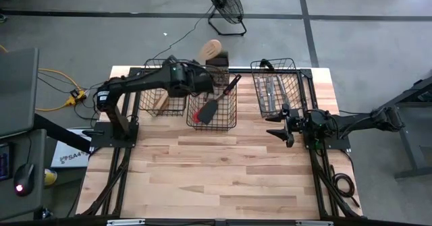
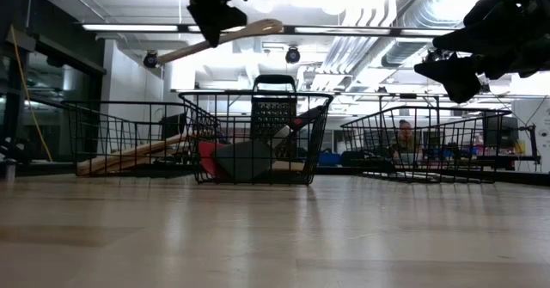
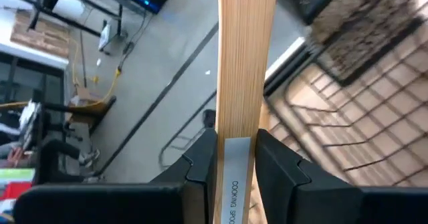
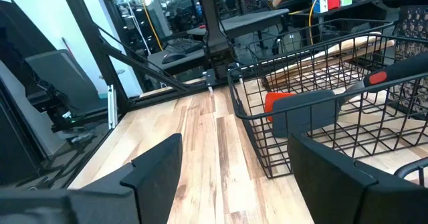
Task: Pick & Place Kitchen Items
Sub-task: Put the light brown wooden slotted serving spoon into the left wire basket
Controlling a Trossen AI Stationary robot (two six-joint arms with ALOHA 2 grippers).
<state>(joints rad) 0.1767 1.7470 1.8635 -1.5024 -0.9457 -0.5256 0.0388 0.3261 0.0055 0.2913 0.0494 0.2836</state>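
While my left claw (image 1: 204,77) hangs above the back edge of the table, over the gap between the left basket (image 1: 154,84) and the middle basket (image 1: 217,104), it is clamped on the handle of a pale wooden spoon (image 1: 212,50), and everything about my coming move turns on how that spoon lies. Its long axis runs straight out of my fingers (image 3: 200,167) toward the back of the table, the broad bowl reaching past the back edge, while in the low view the spoon (image 2: 225,39) sits tilted and well above the basket rims. Other wooden pieces (image 2: 129,155) lie in the left basket, which is just beside and below my claw toward the table's left edge, so I judge that the drop belongs there and that I must swing the long axis round until it fits inside the wire walls, or the bowl end will catch a rim. The middle basket holds a red spatula (image 1: 202,111) and a dark one, and the right basket (image 1: 275,84), near the back right corner, holds metal cutlery (image 1: 268,91). My right claw (image 1: 287,126) waits with its fingers partly open and empty by the right edge, in front of that basket, far from the spoon, so this move is my left arm's.
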